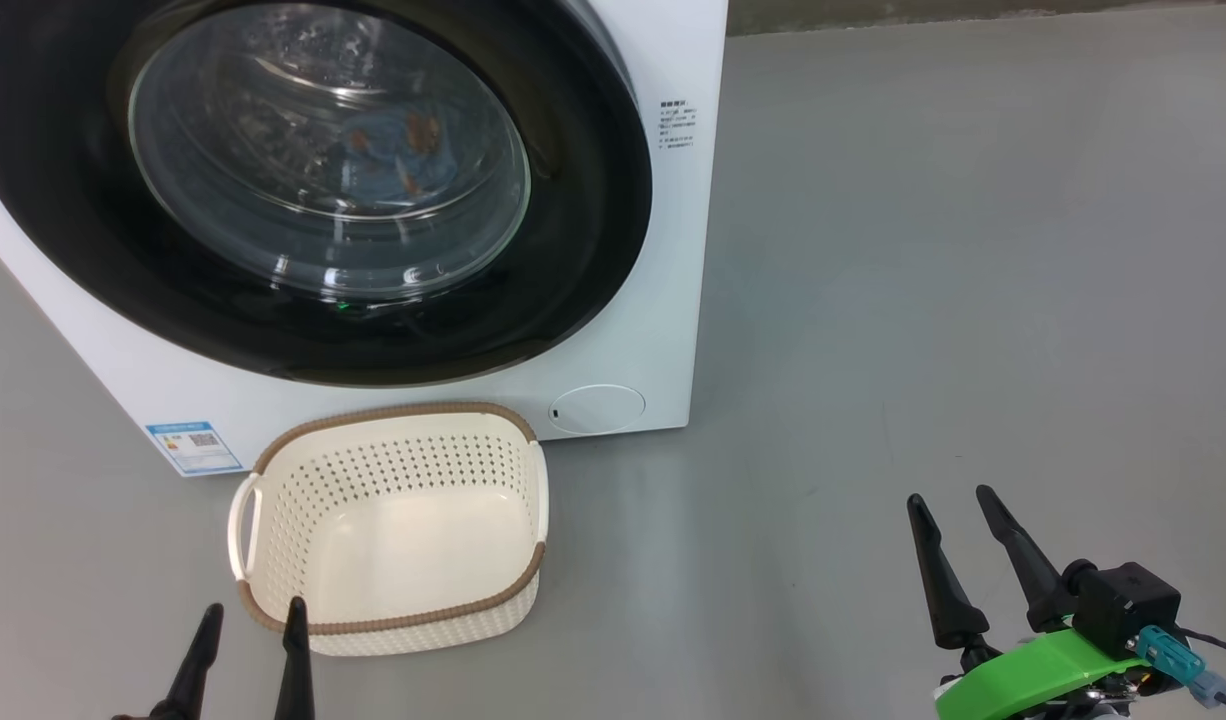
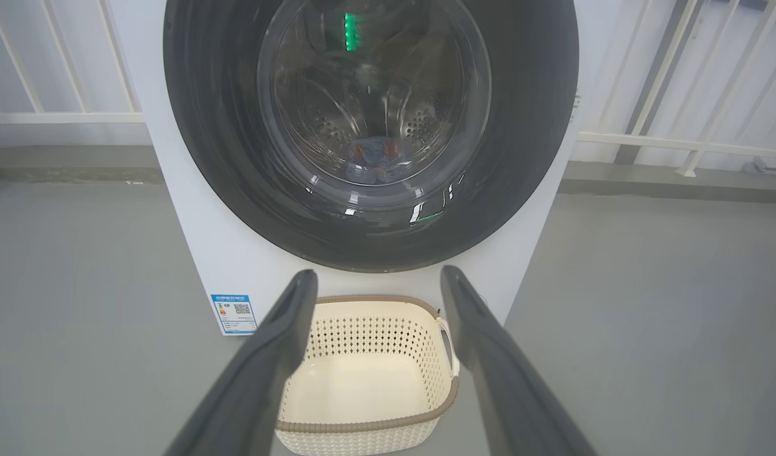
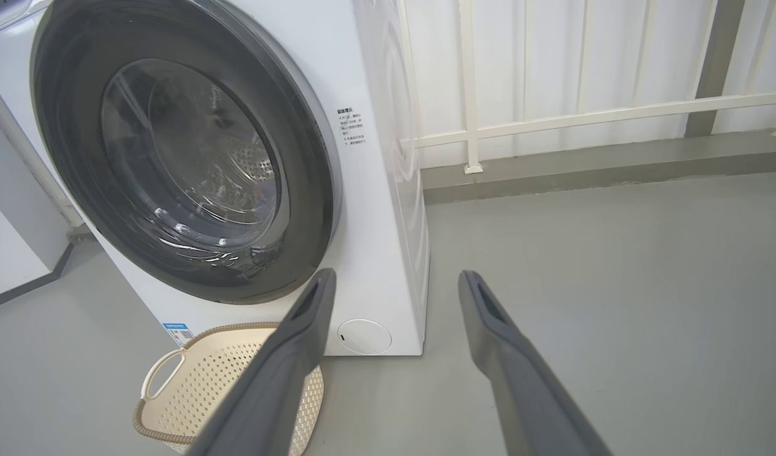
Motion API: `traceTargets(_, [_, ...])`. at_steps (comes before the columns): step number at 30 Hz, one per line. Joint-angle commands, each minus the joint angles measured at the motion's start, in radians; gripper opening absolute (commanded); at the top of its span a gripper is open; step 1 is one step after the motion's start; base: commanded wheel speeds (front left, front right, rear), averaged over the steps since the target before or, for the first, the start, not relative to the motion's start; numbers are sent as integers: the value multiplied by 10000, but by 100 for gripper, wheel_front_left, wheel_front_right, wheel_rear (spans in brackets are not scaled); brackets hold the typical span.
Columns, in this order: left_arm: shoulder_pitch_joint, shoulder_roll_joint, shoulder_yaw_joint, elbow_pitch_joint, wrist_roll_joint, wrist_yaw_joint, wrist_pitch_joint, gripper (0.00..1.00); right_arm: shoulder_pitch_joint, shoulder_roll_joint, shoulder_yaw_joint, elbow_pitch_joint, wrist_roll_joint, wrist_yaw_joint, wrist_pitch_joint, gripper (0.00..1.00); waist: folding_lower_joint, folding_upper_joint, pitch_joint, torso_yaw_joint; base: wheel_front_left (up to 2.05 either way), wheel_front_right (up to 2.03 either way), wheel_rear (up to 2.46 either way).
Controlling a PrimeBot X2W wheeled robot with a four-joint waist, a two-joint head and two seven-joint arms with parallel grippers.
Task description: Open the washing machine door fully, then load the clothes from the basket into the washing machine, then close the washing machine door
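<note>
The white washing machine [image 1: 633,330] stands ahead with its round black-rimmed door [image 1: 303,190] shut against the front. Through the glass I see light blue clothes with orange prints [image 1: 393,150] lying in the drum, also the clothes [image 2: 375,161] in the left wrist view. The cream perforated basket [image 1: 393,590] with a brown rim sits on the floor before the machine, with nothing in it. My left gripper [image 1: 253,615] hovers open at the basket's near left corner. My right gripper [image 1: 953,505] stands open over bare floor to the right, holding nothing.
Grey floor [image 1: 923,250] stretches to the right of the machine. A white railing and wall [image 3: 584,114] run behind it. A blue label sticker [image 1: 195,446] marks the machine's lower left corner, and a round white cap [image 1: 595,408] its lower right.
</note>
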Motion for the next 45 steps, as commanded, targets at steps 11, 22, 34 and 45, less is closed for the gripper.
traceTargets(11, [-384, 131, 397, -51, 145, 10, -57, 100, -49, 17, 204, -242, -62, -11, -44, 100, 0, -1, -33, 96, 0, 0, 0])
traceTargets(22, [-453, 131, 437, 101, 68, -49, -57, 100, -97, 21, 235, -269, -42, -11, -44, 100, 0, -1, 29, 158, 0, 0, 0])
traceTargets(34, [-67, -219, 50, 1042, -437, -60, 158, 0, 186, 83, -34, 669, 406, 0, 101, 0, 5, -1, 21, 172, 0, 0, 0])
traceTargets(45, [-256, -188, 93, 1081, -1697, -97, 459, 0, 127, 86, -130, 637, 1602, -1, 402, 0, 0, -1, 4, 205, 0, 0, 0])
